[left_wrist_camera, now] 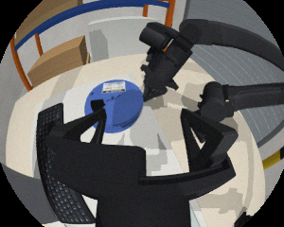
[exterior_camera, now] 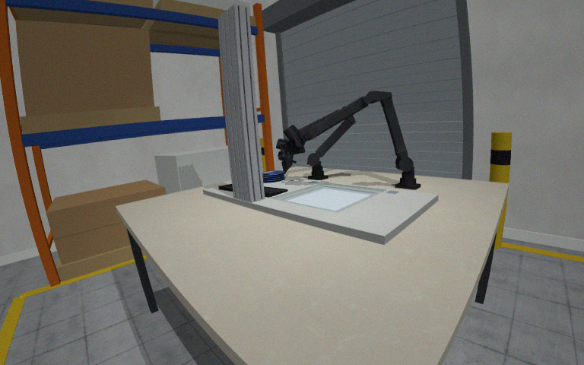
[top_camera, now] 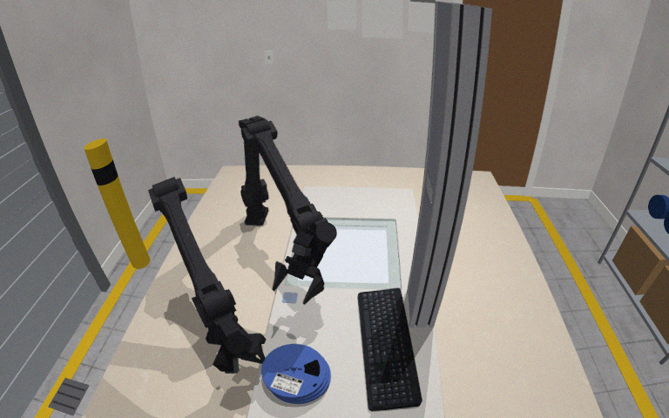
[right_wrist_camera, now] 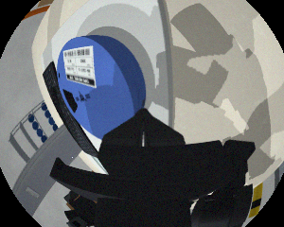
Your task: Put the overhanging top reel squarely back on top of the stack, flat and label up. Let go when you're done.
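Note:
The blue top reel lies label up on the stack, looking flat. Its white label is readable as a block. Edges of the lower reels show as a thin crescent at the right and front in the top view, so any remaining offset looks small. My right gripper is shut and empty, its tips at the reel's rim; I cannot tell if they touch. My left gripper is open and empty, away from the stack.
A black keyboard lies beside the stack, to its right in the top view. A tall grey column stands behind the keyboard. A glass-covered light panel lies beyond the left gripper.

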You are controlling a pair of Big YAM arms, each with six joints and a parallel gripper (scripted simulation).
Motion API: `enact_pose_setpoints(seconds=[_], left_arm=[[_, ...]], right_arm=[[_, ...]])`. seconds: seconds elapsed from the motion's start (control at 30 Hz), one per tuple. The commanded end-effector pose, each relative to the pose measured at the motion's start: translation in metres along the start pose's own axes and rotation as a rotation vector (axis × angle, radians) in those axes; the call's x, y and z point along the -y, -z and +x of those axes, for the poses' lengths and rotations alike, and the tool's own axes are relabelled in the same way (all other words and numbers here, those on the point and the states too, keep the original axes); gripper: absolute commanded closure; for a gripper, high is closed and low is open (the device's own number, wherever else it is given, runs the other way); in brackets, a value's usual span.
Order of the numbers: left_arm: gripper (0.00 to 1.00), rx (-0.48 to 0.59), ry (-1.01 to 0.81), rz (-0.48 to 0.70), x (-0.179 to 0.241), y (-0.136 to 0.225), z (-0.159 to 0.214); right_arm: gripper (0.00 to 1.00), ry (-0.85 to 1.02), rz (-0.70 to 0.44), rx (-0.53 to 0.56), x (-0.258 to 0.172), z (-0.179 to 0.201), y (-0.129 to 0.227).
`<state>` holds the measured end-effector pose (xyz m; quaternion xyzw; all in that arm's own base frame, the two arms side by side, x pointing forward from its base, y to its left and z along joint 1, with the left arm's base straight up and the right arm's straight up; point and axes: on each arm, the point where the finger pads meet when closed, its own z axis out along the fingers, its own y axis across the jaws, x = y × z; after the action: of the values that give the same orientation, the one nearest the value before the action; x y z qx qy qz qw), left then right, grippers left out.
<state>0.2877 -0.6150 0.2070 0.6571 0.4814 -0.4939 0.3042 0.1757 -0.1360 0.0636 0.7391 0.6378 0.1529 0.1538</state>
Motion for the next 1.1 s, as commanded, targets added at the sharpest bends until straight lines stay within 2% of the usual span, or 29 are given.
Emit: enact_pose_setpoints(seconds=[0.0, 0.53, 0.67, 0.9, 0.93, 1.0, 1.07], left_arm=[[0.00, 0.044, -0.026, -0.039, -0.012, 0.006, -0.038], [0.00, 0.041, -0.020, -0.042, -0.012, 0.006, -0.037], [0.00, 0.029, -0.013, -0.035, -0.009, 0.005, -0.027], [0.00, 0.029, -0.013, -0.035, -0.009, 0.005, -0.027], [0.00, 0.037, -0.012, -0.031, -0.008, 0.005, -0.029], [0.00, 0.037, -0.012, -0.031, -0.008, 0.005, -0.029], [0.00, 0.065, -0.022, -0.022, -0.010, 0.006, -0.043]], right_arm=[[1.00, 0.018, -0.068, 0.052, -0.043, -0.020, 0.014], [1.00, 0.018, -0.069, 0.051, -0.043, -0.019, 0.014], [1.00, 0.036, -0.108, 0.091, -0.053, -0.028, 0.037], [1.00, 0.038, -0.105, 0.095, -0.048, -0.024, 0.076], [1.00, 0.039, -0.104, 0.096, -0.047, -0.023, 0.087], [1.00, 0.039, -0.104, 0.096, -0.047, -0.023, 0.087], [1.00, 0.040, -0.102, 0.098, -0.044, -0.021, 0.107]])
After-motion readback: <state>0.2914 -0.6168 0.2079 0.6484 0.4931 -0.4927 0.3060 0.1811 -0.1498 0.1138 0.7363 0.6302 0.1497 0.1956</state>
